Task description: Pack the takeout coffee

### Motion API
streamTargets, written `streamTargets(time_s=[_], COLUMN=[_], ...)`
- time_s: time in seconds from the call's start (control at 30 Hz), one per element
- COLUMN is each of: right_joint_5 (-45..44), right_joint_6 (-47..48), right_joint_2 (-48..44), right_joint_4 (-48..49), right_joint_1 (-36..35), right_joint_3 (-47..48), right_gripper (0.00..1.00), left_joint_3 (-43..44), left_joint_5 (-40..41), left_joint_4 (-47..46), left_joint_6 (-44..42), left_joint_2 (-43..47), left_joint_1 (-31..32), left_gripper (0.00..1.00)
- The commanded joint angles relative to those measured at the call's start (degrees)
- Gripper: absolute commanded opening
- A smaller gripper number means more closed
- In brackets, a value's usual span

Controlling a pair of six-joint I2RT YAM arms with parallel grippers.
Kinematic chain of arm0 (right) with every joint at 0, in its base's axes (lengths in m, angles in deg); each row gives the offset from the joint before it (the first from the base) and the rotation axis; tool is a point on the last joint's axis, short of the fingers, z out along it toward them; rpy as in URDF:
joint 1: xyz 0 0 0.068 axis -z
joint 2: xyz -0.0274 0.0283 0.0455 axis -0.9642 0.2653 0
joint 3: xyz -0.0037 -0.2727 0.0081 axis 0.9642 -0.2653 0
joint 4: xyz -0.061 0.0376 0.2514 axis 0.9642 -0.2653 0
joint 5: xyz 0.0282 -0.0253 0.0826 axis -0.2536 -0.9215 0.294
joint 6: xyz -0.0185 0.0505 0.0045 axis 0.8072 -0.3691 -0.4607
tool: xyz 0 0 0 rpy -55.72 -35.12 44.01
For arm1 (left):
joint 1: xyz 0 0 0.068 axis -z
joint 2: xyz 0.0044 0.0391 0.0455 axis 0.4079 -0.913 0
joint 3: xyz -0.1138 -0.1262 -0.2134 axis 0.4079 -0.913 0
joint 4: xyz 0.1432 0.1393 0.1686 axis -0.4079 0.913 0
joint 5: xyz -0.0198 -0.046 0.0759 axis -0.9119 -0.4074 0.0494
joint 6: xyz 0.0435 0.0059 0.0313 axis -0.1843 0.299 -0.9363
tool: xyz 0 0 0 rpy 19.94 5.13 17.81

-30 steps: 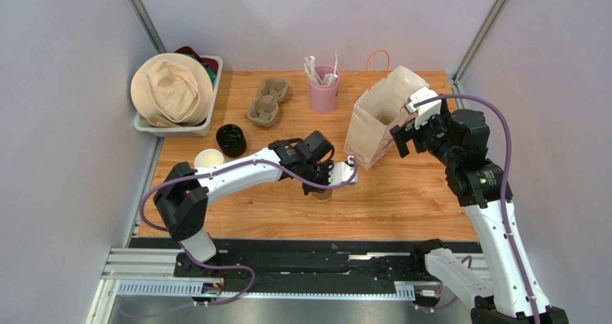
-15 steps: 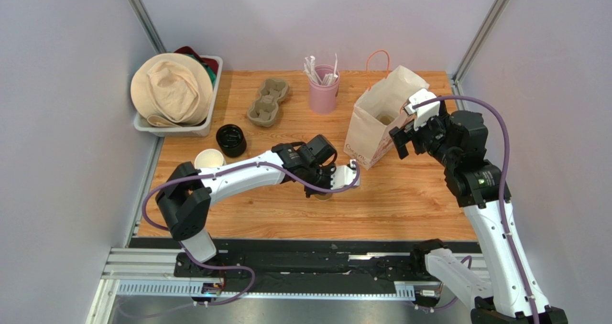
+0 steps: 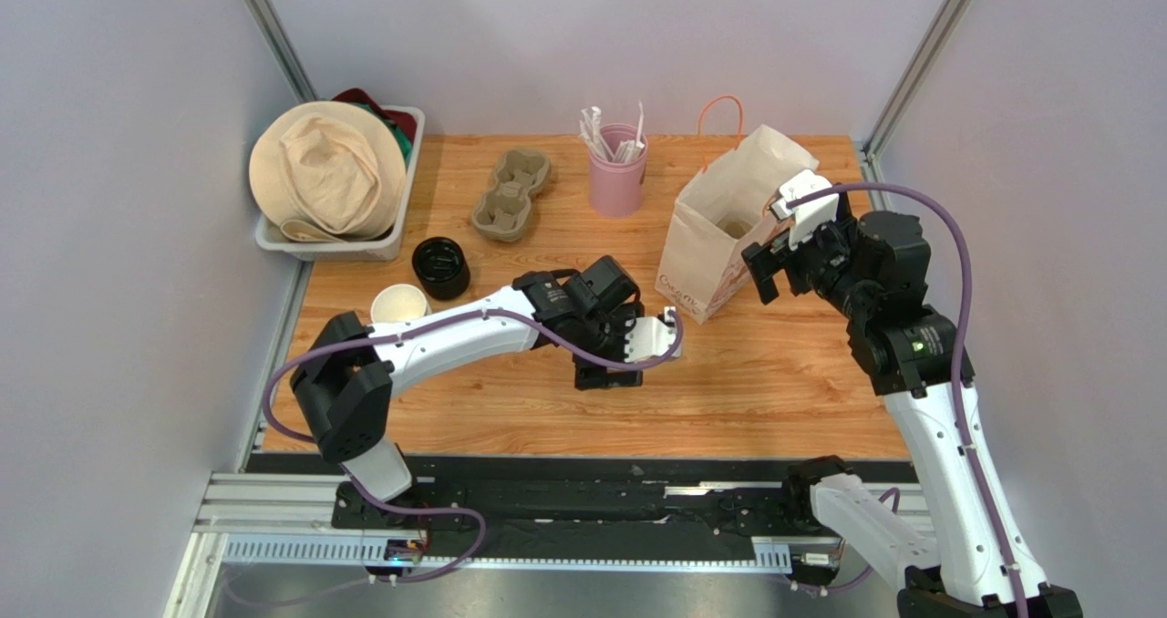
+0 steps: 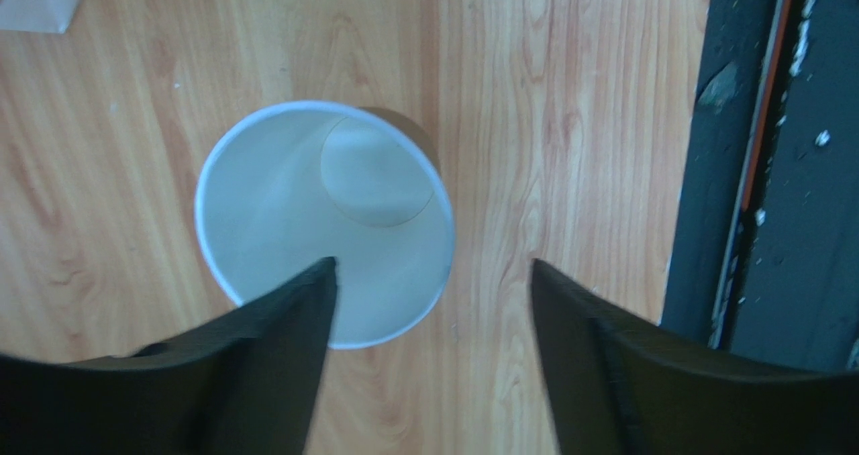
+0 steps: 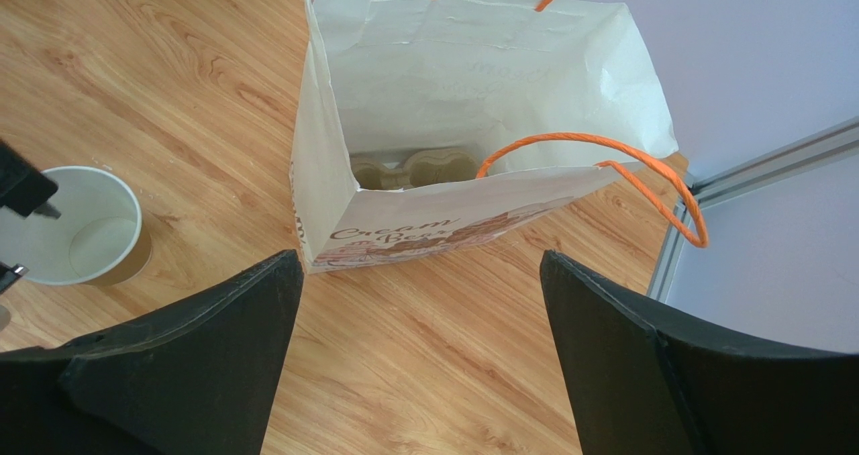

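Note:
The takeout coffee cup [image 4: 325, 223], white inside with a brown outside, stands upright on the wooden table. My left gripper [image 4: 432, 266] hangs open right above it. One finger [image 4: 272, 354] lies over the cup's mouth and the other stands outside its right wall, neither touching. In the top view the left gripper [image 3: 612, 368] hides the cup. The right wrist view shows the cup [image 5: 71, 223] at the left, near the open paper bag [image 5: 444, 123]. My right gripper [image 5: 420, 259] is open and empty beside the bag [image 3: 712, 235].
A cardboard cup carrier [image 5: 413, 168] sits inside the bag, another carrier [image 3: 511, 192] on the table behind. A pink cup of white sticks [image 3: 618, 167] stands at the back middle; a black lid [image 3: 440, 265], more paper cups [image 3: 399, 302] and a bin with a hat [image 3: 336, 174] stand at left.
The left gripper was shut on the cup's rim and has now opened, leaving the cup on the table. The right arm has barely moved.

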Motion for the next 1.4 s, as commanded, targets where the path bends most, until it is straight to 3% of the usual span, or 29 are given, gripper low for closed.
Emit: streamTargets(time_s=[0.0, 0.1, 0.3, 0.43, 0.6, 0.7, 1.07, 1.37], right_joint_5=[0.9, 1.3, 2.2, 2.4, 2.7, 2.9, 3.4, 4.1], right_joint_6=[-0.9, -1.0, -1.1, -1.1, -0.9, -0.9, -0.8, -0.8], right_joint_2=[0.0, 0.6, 1.5, 1.8, 2.1, 2.1, 2.1, 2.1], right_joint_4=[2.4, 2.2, 1.7, 1.5, 1.5, 1.5, 1.6, 1.3], right_joint_1=[0.2, 0.1, -0.1, -0.3, -0.6, -0.7, -1.0, -1.1], right_joint_3=[-0.1, 0.2, 0.5, 0.3, -0.1, -0.1, -0.8, -0.8], right_gripper=[0.95, 0.95, 0.95, 0.95, 0.95, 0.95, 0.95, 0.95], left_joint_3=[6.0, 9.8, 13.9, 14.2, 15.8, 17.9, 17.5, 17.6], left_joint_5=[3.1, 2.2, 4.1, 3.8, 1.0, -2.1, -3.0, -0.2], left_joint_4=[4.9, 7.6, 10.0, 10.5, 11.2, 12.6, 16.9, 13.8], left_joint_6=[-2.8, -1.8, -0.9, -3.3, -6.1, -7.8, -18.5, -20.5], left_joint_2=[5.3, 7.7, 14.5, 17.8, 15.3, 11.7, 2.7, -3.1], left_joint_1=[-0.5, -3.4, -12.2, -25.9, -41.8, -47.4, -52.2, -54.7], left_gripper=[0.88, 0.94, 0.96, 0.96, 0.97, 0.95, 0.73, 0.72])
